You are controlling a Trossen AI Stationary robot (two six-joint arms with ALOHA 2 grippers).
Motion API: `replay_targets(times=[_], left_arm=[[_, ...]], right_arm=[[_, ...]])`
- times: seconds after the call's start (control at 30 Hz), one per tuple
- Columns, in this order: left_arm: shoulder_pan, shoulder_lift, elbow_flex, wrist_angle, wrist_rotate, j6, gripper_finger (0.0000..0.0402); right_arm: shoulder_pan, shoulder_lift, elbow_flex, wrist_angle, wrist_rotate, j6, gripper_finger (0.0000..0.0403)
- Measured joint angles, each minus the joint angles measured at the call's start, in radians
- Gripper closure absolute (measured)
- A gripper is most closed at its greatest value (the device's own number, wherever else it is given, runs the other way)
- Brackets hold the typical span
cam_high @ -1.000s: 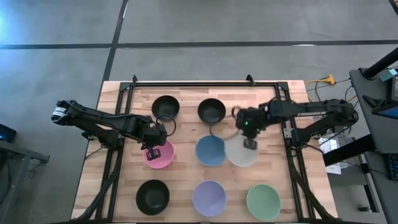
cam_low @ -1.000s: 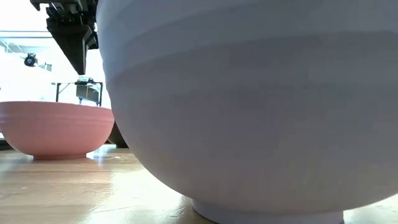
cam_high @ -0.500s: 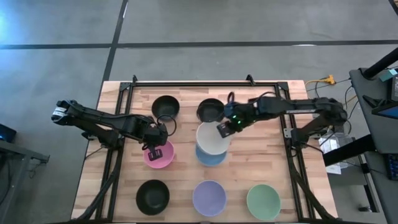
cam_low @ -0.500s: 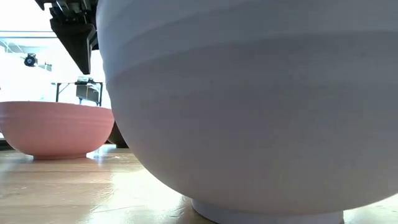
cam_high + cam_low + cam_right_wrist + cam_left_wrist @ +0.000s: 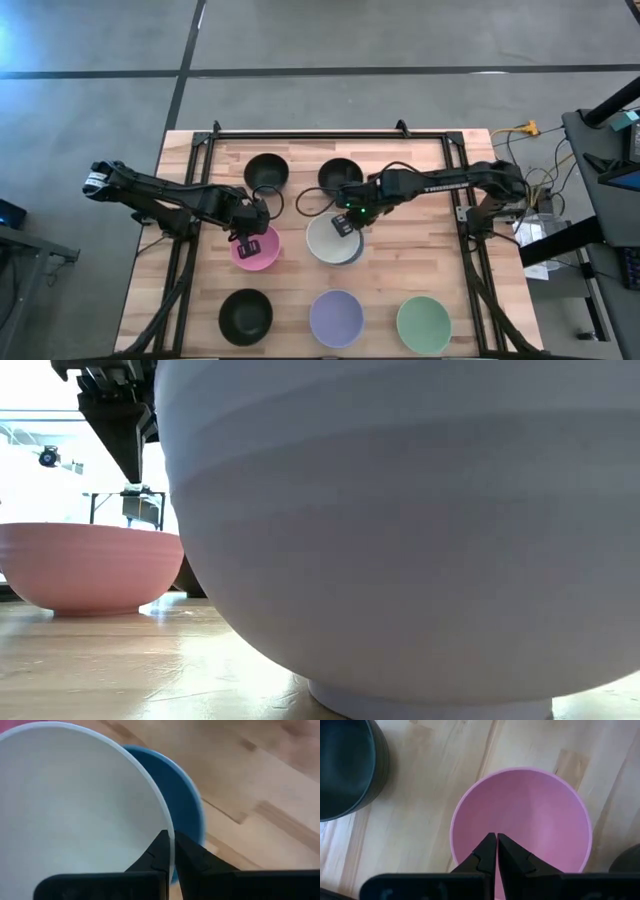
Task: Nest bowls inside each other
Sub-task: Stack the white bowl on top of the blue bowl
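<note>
A: Looking down at the table (image 5: 420,262). Right gripper (image 5: 343,224) pinching the rim of the white bowl (image 5: 328,240), right in the middle of the table.

B: And under the white bowl?

A: Blue bowl (image 5: 357,252), peeking out at about 4 o'clock. Hard to tell whether sitting all the way in. From the right wrist view, fingers (image 5: 186,854) pressed on both sides of the white rim, blue edge showing just past it.

B: Left gripper (image 5: 246,243)?

A: Hanging over the pink bowl (image 5: 259,253), at 9 o'clock from the white one. Fingers (image 5: 512,857) pressed together, pinching nothing, over the pink inside near the rim. Touching or not, cannot tell.

B: Other bowls?

A: Two black bowls (image 5: 266,172) at the far side, the second black bowl (image 5: 339,177) at 12 o'clock from the white one. Near side: third black bowl (image 5: 245,316) at 7 o'clock, lavender bowl (image 5: 336,318) at 6 o'clock, green bowl (image 5: 424,324) at 5 o'clock. All apart, none touching.

B: Low view?

A: Lavender bowl filling nearly everything. Pink bowl small, well behind it.
</note>
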Motion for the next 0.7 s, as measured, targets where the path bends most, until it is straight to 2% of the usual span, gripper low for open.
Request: replay_targets(times=[0.13,0.3,0.7], left_arm=[[0.0,0.0,-0.004,0.0,0.0,0.02,0.0401],[0.001,0.0,-0.008,0.0,0.0,0.069,0.0401],[0.001,0.0,-0.008,0.0,0.0,0.079,0.0401]], right_arm=[[0.002,0.03,0.02,-0.089,0.031,-0.011,0.0392],[0.003,0.044,0.021,-0.081,0.044,-0.006,0.0392],[0.021,0.076,0.019,-0.067,0.087,0.013,0.0392]])
